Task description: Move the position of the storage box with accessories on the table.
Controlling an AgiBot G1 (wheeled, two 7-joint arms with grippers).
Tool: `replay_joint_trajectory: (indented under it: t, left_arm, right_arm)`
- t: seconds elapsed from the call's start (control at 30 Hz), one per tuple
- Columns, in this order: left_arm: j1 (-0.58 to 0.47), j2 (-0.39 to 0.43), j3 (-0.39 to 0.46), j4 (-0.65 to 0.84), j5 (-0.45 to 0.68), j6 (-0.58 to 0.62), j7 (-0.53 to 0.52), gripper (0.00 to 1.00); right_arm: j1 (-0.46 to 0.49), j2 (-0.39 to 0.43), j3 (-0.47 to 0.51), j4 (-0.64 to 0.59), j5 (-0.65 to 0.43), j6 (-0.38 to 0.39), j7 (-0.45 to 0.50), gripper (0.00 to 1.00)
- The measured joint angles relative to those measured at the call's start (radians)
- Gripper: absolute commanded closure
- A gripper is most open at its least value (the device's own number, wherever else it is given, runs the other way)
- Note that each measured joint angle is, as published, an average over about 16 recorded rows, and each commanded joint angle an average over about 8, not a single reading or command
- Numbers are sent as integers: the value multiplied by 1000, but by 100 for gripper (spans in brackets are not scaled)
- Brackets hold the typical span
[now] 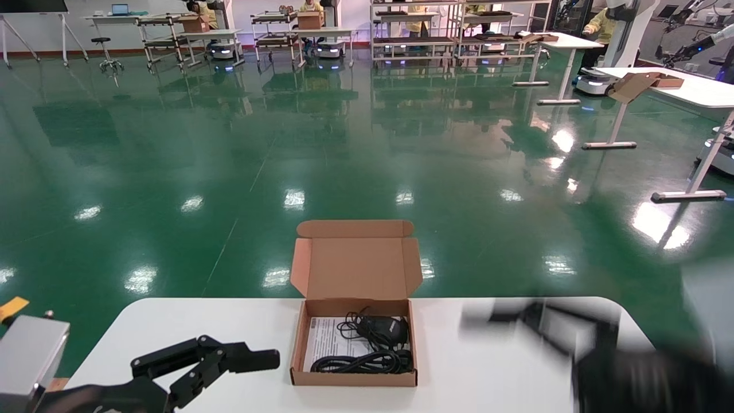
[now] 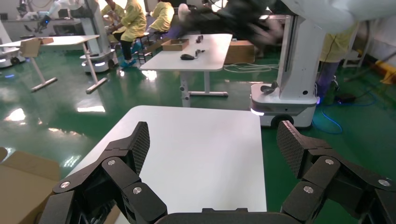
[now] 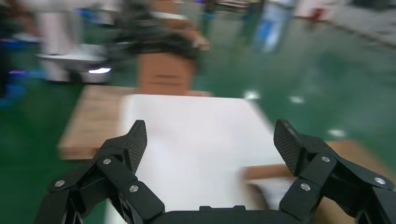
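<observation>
Two wide-open, empty grippers are flanking the storage box (image 1: pixel 354 344), left gripper (image 1: pixel 252 358) still and high above the table, right gripper (image 3: pixel 210 144) blurring farther off, so the reach isn't looking underway yet, and next they'll need to grip its walls.

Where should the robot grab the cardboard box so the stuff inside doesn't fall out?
Probably by its two short side walls, one gripper from each side. The storage box lies flat and open on the table, lid flap up at the far edge, cables loose inside. The left gripper, open, is still high above the table; the right gripper is open too.
</observation>
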Motion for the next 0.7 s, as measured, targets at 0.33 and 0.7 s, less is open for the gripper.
replay_joint_trajectory:
  t: [0.33, 0.7]
  left_arm:
    - [0, 0, 0, 0, 0, 0, 0, 0]
    - [0, 0, 0, 0, 0, 0, 0, 0]
  right_arm:
    - [323, -156, -149, -410, -205, 21, 148, 0]
    - [489, -302, -278, -760, -403, 97, 243, 0]
